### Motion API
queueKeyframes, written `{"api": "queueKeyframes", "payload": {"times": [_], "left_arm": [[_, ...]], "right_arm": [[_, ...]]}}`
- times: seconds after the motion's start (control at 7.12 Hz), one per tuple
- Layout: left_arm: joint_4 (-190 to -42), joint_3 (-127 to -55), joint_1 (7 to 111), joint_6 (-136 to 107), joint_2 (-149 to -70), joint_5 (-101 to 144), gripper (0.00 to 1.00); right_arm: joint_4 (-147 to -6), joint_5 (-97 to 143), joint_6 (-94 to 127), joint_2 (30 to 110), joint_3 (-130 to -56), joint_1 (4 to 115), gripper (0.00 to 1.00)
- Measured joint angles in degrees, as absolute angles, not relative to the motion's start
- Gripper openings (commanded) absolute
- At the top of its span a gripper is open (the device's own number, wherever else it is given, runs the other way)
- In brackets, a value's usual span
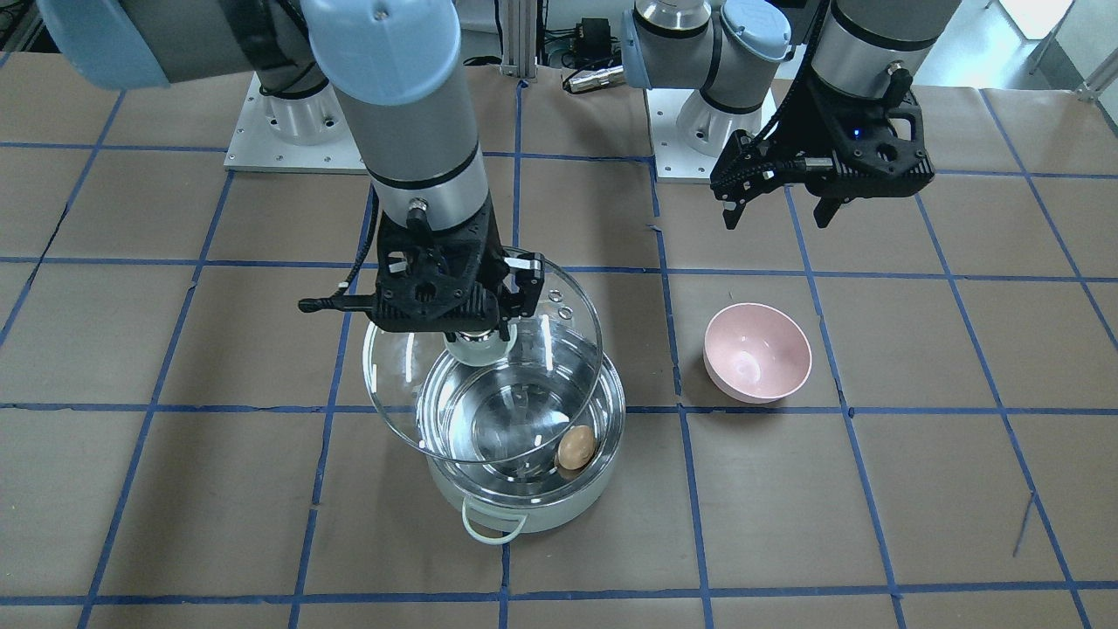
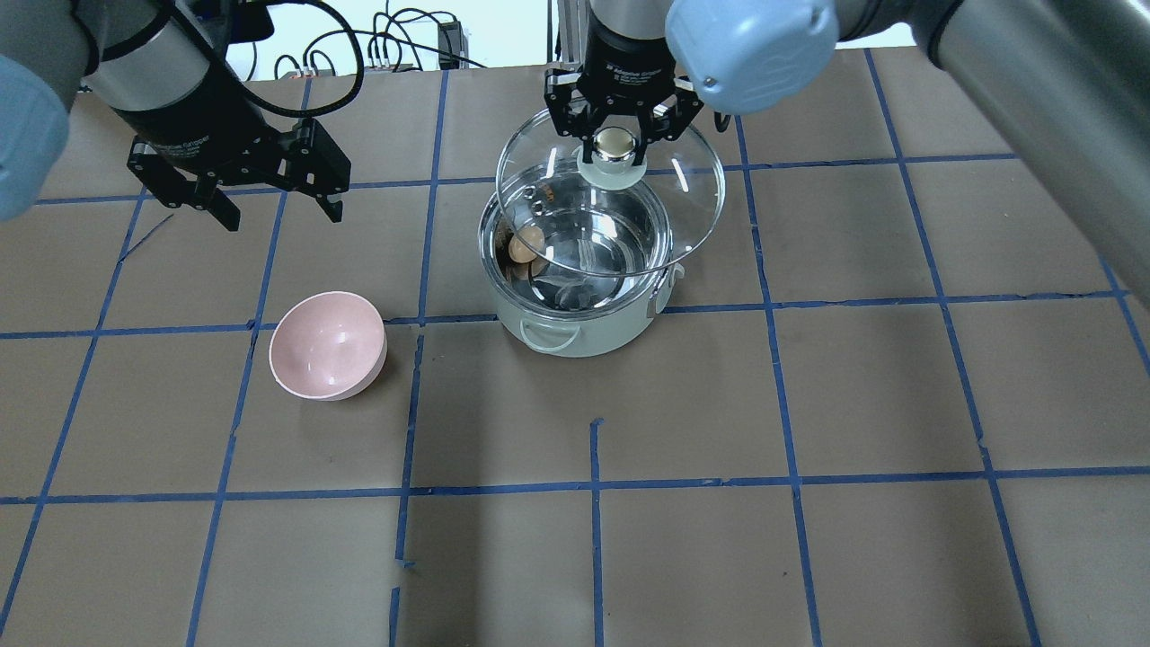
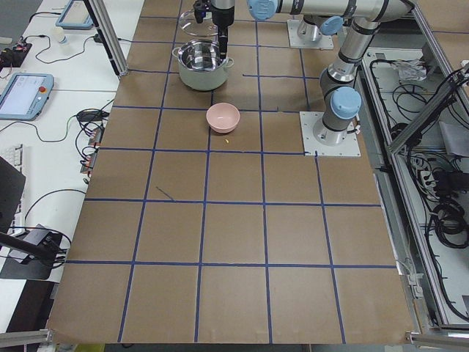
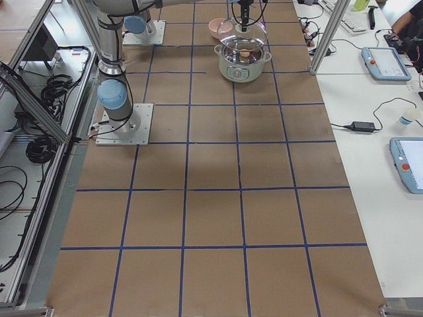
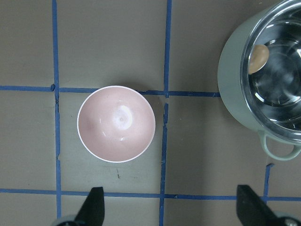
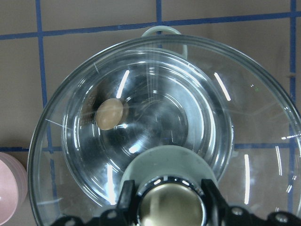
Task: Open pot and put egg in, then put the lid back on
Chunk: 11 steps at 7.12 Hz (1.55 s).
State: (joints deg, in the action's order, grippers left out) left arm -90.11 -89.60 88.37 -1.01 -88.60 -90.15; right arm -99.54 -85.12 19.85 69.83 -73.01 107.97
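Note:
The pot (image 1: 524,511) stands open on the table, with the tan egg (image 1: 576,447) inside, against its wall. My right gripper (image 1: 476,341) is shut on the knob of the glass lid (image 1: 393,384). It holds the lid tilted above the pot, shifted toward the robot's side. The right wrist view looks down through the lid (image 6: 254,122) at the egg (image 6: 111,113). The overhead view shows the pot (image 2: 584,332), the egg (image 2: 526,243), the lid (image 2: 683,193) and the right gripper (image 2: 614,144). My left gripper (image 1: 777,217) is open and empty, raised above the table behind the pink bowl.
A pink bowl (image 1: 757,352) sits empty on the table beside the pot, on my left arm's side, and shows in the left wrist view (image 5: 116,123). The table is brown paper with blue tape lines. Both arm bases stand at the robot's edge.

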Motion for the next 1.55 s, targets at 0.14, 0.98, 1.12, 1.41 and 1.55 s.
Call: {"api": "queueKeyframes", "payload": {"times": [0.14,0.98,1.12,1.41,1.55], "left_arm": [[-90.27,-89.28,88.26,-1.09,-88.6,-90.25,1.0],[-92.0,-88.17,84.41,-0.2,-88.68,-89.77,0.99],[-92.07,-88.38,84.53,-0.2,-88.68,-89.68,1.0],[-91.99,-88.77,84.71,-0.38,-88.63,-89.5,0.99],[-91.85,-88.83,84.7,-0.47,-88.61,-89.4,0.99]], "right_arm": [[-100.99,-85.03,20.58,68.58,-73.13,108.99,0.08],[-108.25,-85.23,25.61,64.77,-76.83,109.69,0.16],[-108.85,-85.54,25.9,64.73,-77.28,109.69,0.18],[-109.62,-85.86,26.58,64.69,-77.48,109.77,0.19],[-109.69,-85.9,26.85,64.7,-77.51,109.96,0.2]]}}
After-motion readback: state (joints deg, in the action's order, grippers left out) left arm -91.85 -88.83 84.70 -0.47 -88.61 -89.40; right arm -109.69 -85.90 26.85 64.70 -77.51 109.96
